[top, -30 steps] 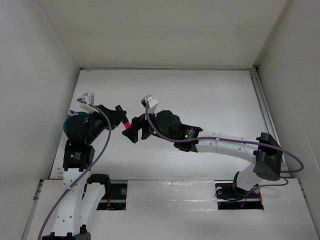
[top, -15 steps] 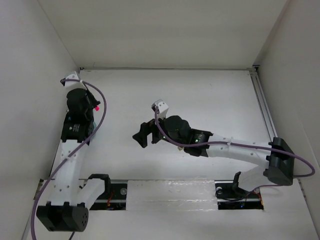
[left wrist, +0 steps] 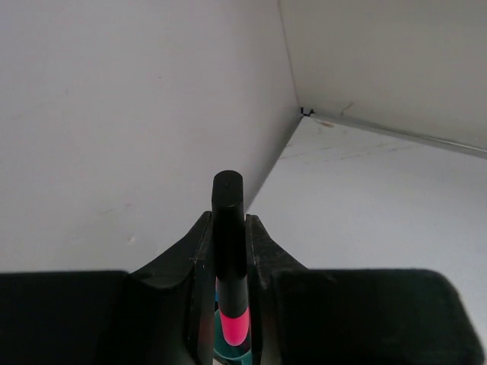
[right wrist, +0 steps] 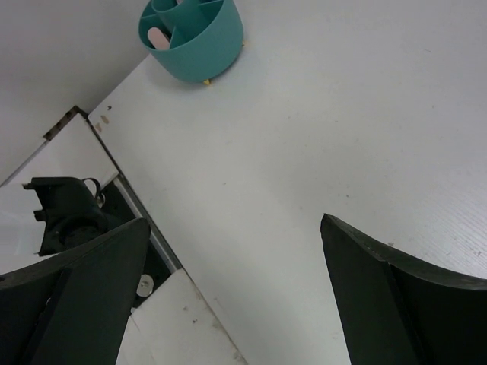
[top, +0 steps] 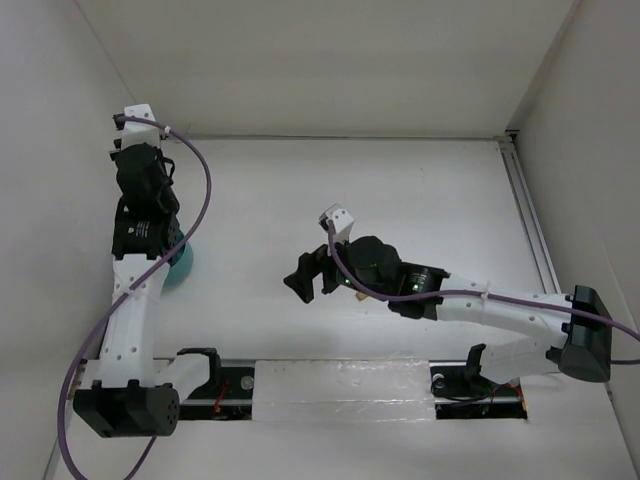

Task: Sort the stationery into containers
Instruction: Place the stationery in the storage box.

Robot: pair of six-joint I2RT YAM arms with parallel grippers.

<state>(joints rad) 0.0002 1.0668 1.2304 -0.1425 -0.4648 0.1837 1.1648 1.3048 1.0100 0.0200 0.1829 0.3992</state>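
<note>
— What has the left claw [left wrist: 228, 228] got hold of?
— A black marker [left wrist: 227, 199] with a pink band. The claw is squeezed narrow on it, a finger [left wrist: 194, 255] pressed to either side. The blunt black end sticks out past the fingertips, and the pink band sits further back, down between them.
— And where is that claw?
— Up by the side wall [left wrist: 114, 114], with the back corner of the white table [left wrist: 380, 198] ahead of it.
— Is the teal organizer [top: 183, 266] under it?
— Seen from above, it's behind the claw, back toward the arm's base, half hidden under the forearm. There's a speck of teal below the pink band in the wrist view, but I can't tell whether that's the organizer or part of the marker.
— And the right claw [top: 300, 281]?
— Wide open, holding nothing. Its two dark fingers [right wrist: 403, 300] stand far apart with just table showing between them. It hangs over the middle of the table, well apart from the left claw.
— Where's the organizer from there?
— Far ahead of it and off to its left, standing upright near the table's edge. Dividers split the inside, and a tan rounded bit [right wrist: 158, 36] stands in one compartment, close to the outer wall
</note>
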